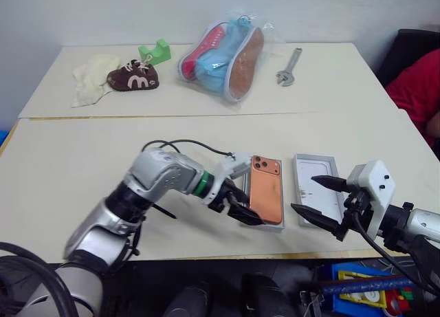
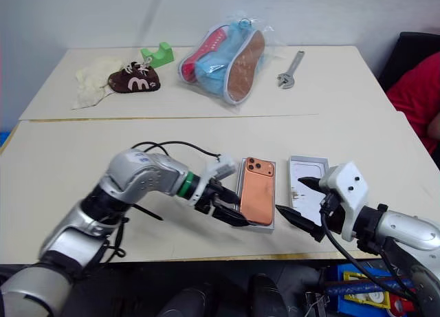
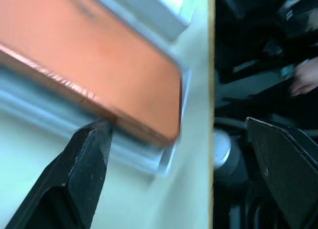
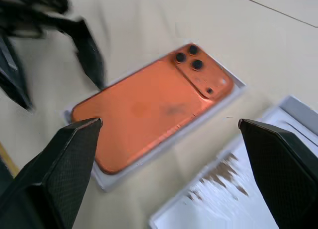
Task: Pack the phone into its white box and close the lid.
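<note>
Two open grippers, left gripper (image 1: 242, 210) beside phone (image 1: 265, 190), right gripper (image 1: 317, 201) near

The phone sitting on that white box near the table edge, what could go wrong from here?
The phone rests tilted on the white box, not sunk inside its rim, so closing now could jam the lid. The left gripper, jaws open, is at the phone's near corner; a nudge could slide box and phone toward the table edge close by. The lid lies beside the box, inside up, and needs flipping; the right gripper might drop it.
</note>
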`<action>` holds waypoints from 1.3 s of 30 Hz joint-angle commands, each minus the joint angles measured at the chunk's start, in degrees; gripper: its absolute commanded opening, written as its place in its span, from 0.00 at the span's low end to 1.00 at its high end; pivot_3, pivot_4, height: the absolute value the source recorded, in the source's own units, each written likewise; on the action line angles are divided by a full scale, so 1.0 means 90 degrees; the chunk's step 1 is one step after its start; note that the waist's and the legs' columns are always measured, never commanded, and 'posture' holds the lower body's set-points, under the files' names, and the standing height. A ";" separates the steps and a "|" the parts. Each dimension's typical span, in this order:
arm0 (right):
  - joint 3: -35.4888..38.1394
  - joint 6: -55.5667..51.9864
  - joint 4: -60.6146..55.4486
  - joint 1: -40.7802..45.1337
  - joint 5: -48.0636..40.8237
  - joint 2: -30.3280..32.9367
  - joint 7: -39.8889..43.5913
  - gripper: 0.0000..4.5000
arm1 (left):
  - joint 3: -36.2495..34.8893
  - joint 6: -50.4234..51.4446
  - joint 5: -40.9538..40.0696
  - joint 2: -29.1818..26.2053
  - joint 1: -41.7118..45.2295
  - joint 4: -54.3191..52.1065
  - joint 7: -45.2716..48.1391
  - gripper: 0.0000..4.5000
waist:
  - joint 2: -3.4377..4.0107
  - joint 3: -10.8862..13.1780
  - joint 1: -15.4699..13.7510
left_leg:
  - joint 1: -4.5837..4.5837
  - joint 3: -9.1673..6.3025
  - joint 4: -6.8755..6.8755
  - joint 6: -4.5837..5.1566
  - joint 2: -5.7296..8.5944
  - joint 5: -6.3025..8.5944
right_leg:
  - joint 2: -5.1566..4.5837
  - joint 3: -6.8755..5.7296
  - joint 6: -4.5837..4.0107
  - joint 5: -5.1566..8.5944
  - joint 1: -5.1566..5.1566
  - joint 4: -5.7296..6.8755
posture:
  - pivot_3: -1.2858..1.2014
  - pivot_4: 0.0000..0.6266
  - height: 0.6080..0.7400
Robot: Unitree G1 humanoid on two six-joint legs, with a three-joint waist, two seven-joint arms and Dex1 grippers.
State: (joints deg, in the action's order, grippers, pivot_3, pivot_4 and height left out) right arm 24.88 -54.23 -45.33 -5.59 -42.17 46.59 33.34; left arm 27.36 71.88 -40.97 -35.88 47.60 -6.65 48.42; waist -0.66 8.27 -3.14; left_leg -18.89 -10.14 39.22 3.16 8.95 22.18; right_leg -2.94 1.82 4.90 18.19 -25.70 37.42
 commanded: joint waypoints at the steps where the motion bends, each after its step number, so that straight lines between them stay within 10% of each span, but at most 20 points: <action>1: -0.0102 -0.0812 -0.0026 0.0357 0.0024 -0.0145 -0.1018 1.00 | -0.0762 -0.1232 -0.0043 -0.0913 -0.0817 -0.0596 0.1280 1.00 | 0.0011 0.0006 0.0035 | 0.0003 0.0002 -0.0003 -0.0001 -0.0003 0.0000 | 0.0003 0.0002 -0.0001 0.0000 0.0000 -0.0001 | 0.52 0.24 1.00; 12: -0.1205 -0.1971 0.0396 0.1036 0.0613 -0.1621 -0.2960 1.00 | -0.2740 -0.1803 -0.0969 -0.0751 -0.0908 0.0485 0.2525 1.00 | 0.0019 0.0013 -0.0132 | -0.0010 -0.0005 0.0004 -0.0009 -0.0015 0.0004 | 0.0020 -0.0008 -0.0002 0.0000 0.0005 -0.0030 | 0.52 0.24 1.00; 28: -0.1373 -0.1954 0.0240 0.1065 0.0798 -0.1960 -0.2810 0.00 | -0.2411 -0.3622 0.0491 -0.0528 -0.1035 0.0442 0.2757 1.00 | 0.0016 0.0011 0.0186 | -0.0001 0.0000 0.0001 -0.0009 -0.0017 0.0005 | 0.0021 -0.0008 -0.0002 -0.0001 0.0004 0.0002 | 0.52 0.24 1.00; 34: -0.0150 -0.3172 0.0192 0.2399 -0.2008 -0.2745 -0.2485 0.00 | -0.2394 -0.4343 0.1167 -0.0870 -0.1494 0.0846 0.2947 1.00 | 0.0027 0.0018 0.0289 | 0.0001 0.0007 -0.0003 -0.0010 -0.0023 0.0005 | 0.0026 -0.0005 -0.0002 -0.0001 0.0002 0.0000 | 0.52 0.24 1.00; 39: -0.1262 -0.1872 0.1723 0.3187 -0.6494 -0.2341 -0.4545 0.00 | -0.2606 -0.4443 0.1320 -0.1064 -0.1792 0.0926 0.2904 1.00 | 0.0037 0.0024 0.0347 | 0.0010 0.0005 -0.0014 -0.0020 -0.0044 0.0009 | 0.0035 -0.0022 -0.0007 0.0001 0.0002 0.0008 | 0.52 0.24 1.00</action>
State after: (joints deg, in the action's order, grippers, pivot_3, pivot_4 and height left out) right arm 15.62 -75.62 -31.30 22.00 -90.27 24.11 -2.73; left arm 5.48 32.36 -29.03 -44.55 31.05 2.74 74.60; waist -0.33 8.48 -0.02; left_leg -18.82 -10.10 39.12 2.98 8.56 22.25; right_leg -2.64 1.60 4.83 18.20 -25.67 37.46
